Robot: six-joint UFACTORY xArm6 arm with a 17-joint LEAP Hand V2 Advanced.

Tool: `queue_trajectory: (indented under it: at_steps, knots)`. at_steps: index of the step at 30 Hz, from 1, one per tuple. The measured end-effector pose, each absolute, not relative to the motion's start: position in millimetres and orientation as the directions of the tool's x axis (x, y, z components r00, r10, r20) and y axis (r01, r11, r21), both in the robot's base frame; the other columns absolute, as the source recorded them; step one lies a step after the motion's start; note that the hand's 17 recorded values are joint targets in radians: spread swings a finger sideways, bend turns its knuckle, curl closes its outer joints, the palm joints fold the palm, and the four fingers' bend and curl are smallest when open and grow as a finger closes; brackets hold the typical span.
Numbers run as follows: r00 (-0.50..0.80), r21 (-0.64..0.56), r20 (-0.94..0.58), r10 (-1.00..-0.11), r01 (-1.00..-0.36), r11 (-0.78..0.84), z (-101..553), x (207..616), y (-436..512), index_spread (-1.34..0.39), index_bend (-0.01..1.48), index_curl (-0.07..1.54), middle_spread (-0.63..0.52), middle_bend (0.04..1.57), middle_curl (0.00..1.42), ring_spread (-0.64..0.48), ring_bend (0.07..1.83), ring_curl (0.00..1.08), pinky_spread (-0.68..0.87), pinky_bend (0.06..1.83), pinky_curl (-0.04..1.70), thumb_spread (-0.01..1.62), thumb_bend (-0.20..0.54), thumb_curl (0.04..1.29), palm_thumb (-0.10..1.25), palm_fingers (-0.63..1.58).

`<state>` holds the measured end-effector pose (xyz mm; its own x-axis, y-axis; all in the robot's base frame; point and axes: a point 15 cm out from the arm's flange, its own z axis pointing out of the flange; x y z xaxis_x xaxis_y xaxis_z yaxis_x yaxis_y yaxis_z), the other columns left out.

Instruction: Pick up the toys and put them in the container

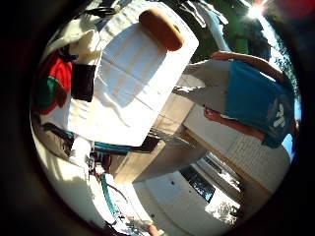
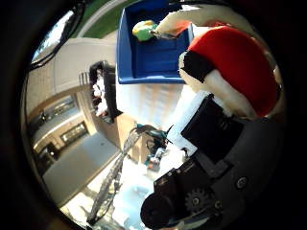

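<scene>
Thumb-side palm view shows a soft plush toy (image 2: 235,72), red with white trim and a black band, bulging close against the palm; the robot hand (image 2: 211,158), of black and white geared parts, has its fingers curled round it. Beyond lies one blue plastic container (image 2: 125,57), box-shaped with straight walls, on the white worktop (image 2: 153,103); one small green and yellow toy (image 2: 143,30) sits inside it. Little-finger-side view shows one smooth brown loaf-shaped toy (image 1: 161,28) on the worktop's ribbed white surface.
</scene>
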<state>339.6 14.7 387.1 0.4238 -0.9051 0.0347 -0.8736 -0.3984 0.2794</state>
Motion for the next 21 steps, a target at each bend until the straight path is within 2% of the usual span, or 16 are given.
queue_trajectory:
  at_steps: [3,7,9,12,14,16,17,18,19,21]
  knots:
    - [0.442,0.234,-0.019,-0.897,-0.87,-0.433,403.5,344.2,41.1,-0.97,0.7,-0.02,-0.27,1.1,1.11,-0.11,1.46,0.83,0.2,1.41,0.96,1.17,-0.016,0.61,0.95,0.79]
    - [0.479,0.185,-0.174,-0.86,-0.842,-0.507,404.7,353.5,101.9,-1.0,0.74,-0.01,-0.27,1.11,1.13,-0.12,1.46,0.84,0.19,1.42,0.97,1.18,-0.016,0.62,0.95,0.78]
    - [0.496,0.184,-0.19,-0.847,-0.83,-0.527,400.3,361.7,118.8,-1.01,0.75,-0.01,-0.28,1.11,1.14,-0.12,1.47,0.84,0.18,1.42,0.98,1.18,-0.016,0.62,0.95,0.78]
    - [0.502,0.189,-0.202,-0.841,-0.822,-0.536,377.9,382.9,137.7,-1.02,0.78,-0.01,-0.28,1.12,1.15,-0.12,1.47,0.84,0.18,1.43,0.99,1.18,-0.022,0.62,0.94,0.77]
    - [0.475,0.212,-0.246,-0.845,-0.825,-0.525,342.8,403.9,157.1,-1.02,0.79,-0.01,-0.28,1.11,1.15,-0.12,1.48,0.84,0.17,1.42,0.99,1.2,-0.056,0.61,0.86,0.75]
    - [0.437,0.258,-0.289,-0.852,-0.821,-0.509,309.4,416.0,167.2,-0.99,0.85,0.02,-0.27,1.1,1.13,-0.1,1.44,0.82,0.18,1.37,0.98,1.24,-0.043,0.56,0.85,0.83]
    - [0.429,0.27,-0.293,-0.854,-0.82,-0.504,301.0,421.7,169.1,-0.82,0.88,0.04,-0.23,0.91,1.05,-0.04,1.28,0.77,0.21,1.28,0.95,1.23,-0.078,0.51,0.74,0.53]
    - [0.425,0.276,-0.295,-0.856,-0.819,-0.502,296.5,426.0,170.5,-0.76,0.88,0.06,-0.21,0.84,1.03,-0.02,1.26,0.78,0.22,1.27,0.97,1.23,-0.078,0.49,0.71,0.4]
    - [0.42,0.285,-0.298,-0.857,-0.818,-0.5,290.8,430.7,172.1,-0.63,0.86,0.07,-0.18,0.74,0.98,0.02,1.19,0.77,0.24,1.2,0.97,1.24,-0.07,0.46,0.67,0.15]
    - [0.411,0.311,-0.304,-0.86,-0.81,-0.497,276.8,437.5,174.1,-0.45,0.87,0.11,-0.12,0.55,0.86,0.1,0.96,0.65,0.29,1.03,0.87,1.23,-0.054,0.42,0.62,-0.12]
